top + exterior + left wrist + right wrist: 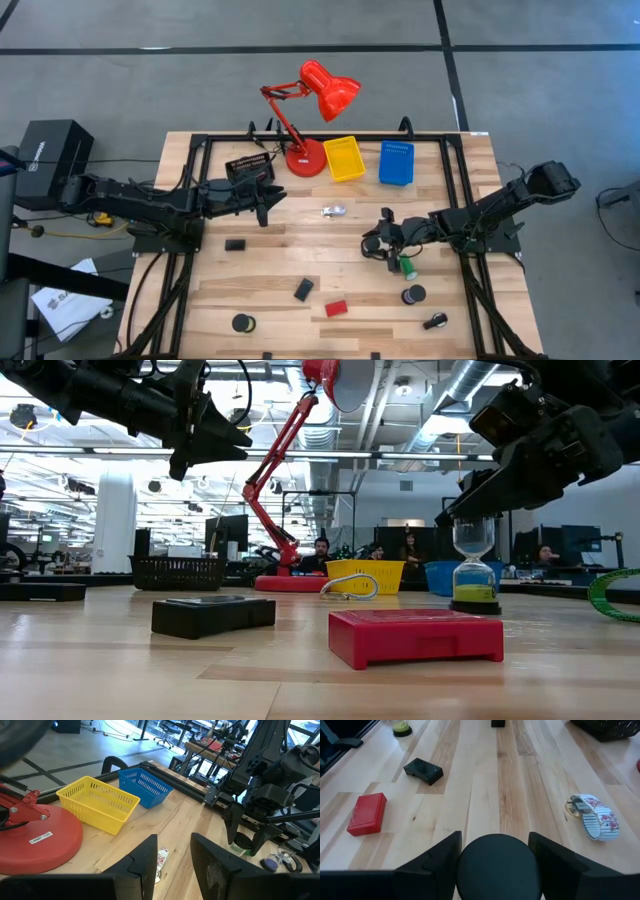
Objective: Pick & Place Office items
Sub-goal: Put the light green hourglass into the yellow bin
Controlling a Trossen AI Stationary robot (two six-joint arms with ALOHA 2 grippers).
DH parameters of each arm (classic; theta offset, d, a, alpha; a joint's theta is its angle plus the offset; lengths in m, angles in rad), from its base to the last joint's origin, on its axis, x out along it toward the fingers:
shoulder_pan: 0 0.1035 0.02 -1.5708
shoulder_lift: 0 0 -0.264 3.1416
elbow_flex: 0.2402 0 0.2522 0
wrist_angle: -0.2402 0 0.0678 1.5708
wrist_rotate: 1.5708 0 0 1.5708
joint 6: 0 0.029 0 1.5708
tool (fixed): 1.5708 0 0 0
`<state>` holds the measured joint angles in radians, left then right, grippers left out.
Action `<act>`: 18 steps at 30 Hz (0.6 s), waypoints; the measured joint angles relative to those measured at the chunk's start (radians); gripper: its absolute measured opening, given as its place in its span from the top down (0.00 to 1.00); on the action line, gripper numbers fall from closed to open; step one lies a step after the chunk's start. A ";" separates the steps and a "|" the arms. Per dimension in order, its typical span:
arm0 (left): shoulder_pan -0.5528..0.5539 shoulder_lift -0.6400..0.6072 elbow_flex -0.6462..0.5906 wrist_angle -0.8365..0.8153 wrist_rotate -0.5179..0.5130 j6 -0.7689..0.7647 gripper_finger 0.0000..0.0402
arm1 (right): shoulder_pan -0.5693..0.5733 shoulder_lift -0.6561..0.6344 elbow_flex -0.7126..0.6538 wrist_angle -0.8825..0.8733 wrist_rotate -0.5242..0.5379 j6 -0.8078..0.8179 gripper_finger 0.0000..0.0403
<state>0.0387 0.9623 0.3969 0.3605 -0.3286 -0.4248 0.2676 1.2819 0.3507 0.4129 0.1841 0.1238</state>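
A small hourglass with a black base (473, 598) is standing upright on the table. My right gripper (495, 836) hangs over it, open, its fingers on either side of the dark round top cap (497, 870). My left gripper (174, 865) hovers mostly closed and holds nothing above the table's left half, near a silvery clip (333, 211). A red block (336, 308) and two black blocks lie flat on the wood, and two more hourglasses with black caps stand on it. My right gripper stands slanting down around the hourglass's top cap (497, 870). The cap covers the inner sides of the fingers, so I cannot tell whether they touch it. The hourglass stands upright on its black base.
A tall red desk lamp (310, 120) stands at the far edge beside a yellow tray (344, 158), a blue tray (396, 162) and a black basket (248, 170). Another small black item (435, 321) lies near the front right. Bare wood lies between the two arms.
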 joint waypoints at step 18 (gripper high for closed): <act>0.000 0.000 0.000 0.000 0.000 0.000 0.72 | -0.002 0.000 0.000 0.000 0.000 -0.003 0.49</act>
<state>0.0387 0.9626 0.3969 0.3607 -0.3290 -0.4248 0.2661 1.2816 0.3507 0.4126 0.1841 0.1207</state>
